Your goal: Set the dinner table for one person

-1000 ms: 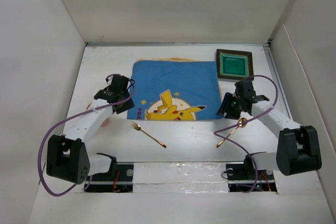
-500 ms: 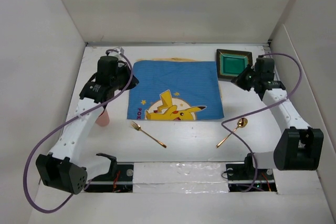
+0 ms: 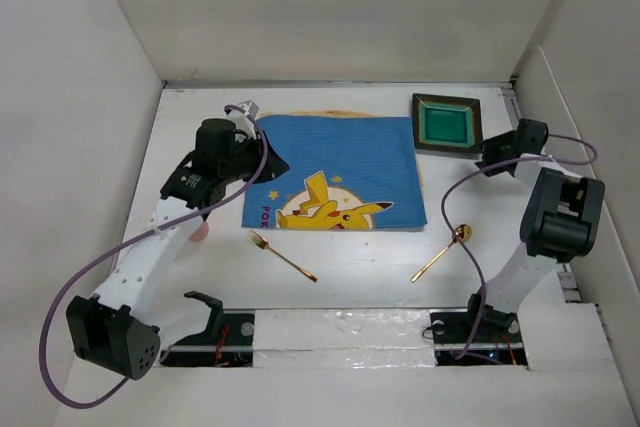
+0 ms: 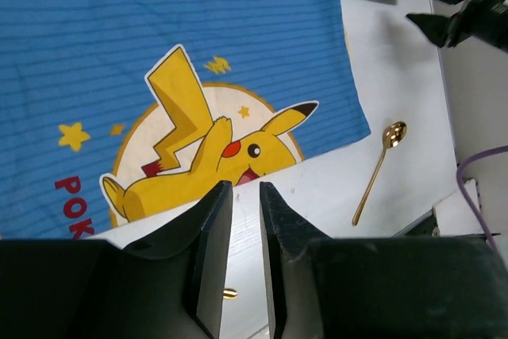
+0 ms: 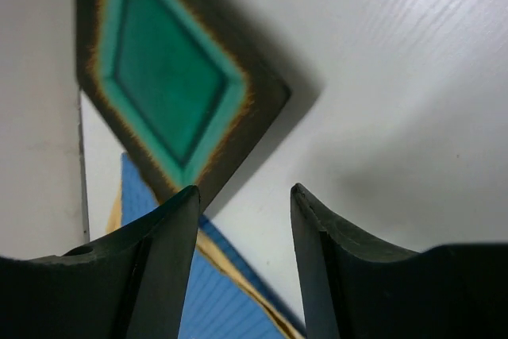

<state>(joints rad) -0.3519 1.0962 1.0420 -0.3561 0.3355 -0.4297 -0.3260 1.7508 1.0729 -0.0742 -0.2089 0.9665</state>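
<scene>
Nearest you on the dinner table [image 3: 350,282]: fork [image 3: 282,255] & spoon [image 3: 440,253] lying apart, plus a pink item [image 3: 201,232] mostly hidden under the L arm, so you can't ID it. Farther out, the left gripper [image 4: 244,188] hangs over the placemat [image 3: 335,172], jaws a slit apart w/ nothing btwn. The right gripper [image 5: 244,190], jaws spread & empty, is beside the green dish [image 3: 447,123] at the far R.

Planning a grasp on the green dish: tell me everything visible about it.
The green dish is square and glossy like glazed ceramic: a teal well inside a dark brown rim. It lies flat and empty at the far right of the dinner table, by the far right corner of the placemat; whether they touch is unclear. The right gripper hovers off its nearer right corner, jaws open, not holding it.
</scene>
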